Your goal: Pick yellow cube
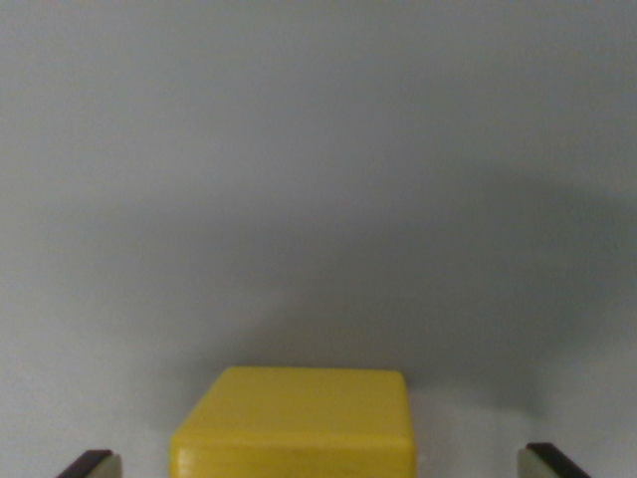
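While the jaws stand apart, yellow cube (295,423) sits between them.

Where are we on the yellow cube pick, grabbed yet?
Not yet. Done: the pincer is lined up, with the yellow cube between its open fingertips. In hand: nothing; gaps show on both sides. Left: close on the cube and lift it off the grey surface.

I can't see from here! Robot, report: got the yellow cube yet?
Gripper open, fingers either side. Yellow cube between them, not yet gripped. Nothing in the way.
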Motion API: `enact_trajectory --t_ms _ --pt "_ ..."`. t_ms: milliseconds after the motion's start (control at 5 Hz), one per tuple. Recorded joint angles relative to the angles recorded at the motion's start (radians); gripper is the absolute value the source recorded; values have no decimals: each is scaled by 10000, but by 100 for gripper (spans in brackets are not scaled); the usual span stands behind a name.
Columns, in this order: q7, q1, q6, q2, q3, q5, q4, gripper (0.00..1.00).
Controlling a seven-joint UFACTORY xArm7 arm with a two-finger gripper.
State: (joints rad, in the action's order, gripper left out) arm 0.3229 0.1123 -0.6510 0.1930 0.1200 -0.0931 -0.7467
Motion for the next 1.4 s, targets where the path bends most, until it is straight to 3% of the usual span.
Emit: enact_trajectory --t_ms 1200,1400 --pt "61 18 153 25 24 -11 144 0" --pt "61 18 153 25 24 -11 144 100"
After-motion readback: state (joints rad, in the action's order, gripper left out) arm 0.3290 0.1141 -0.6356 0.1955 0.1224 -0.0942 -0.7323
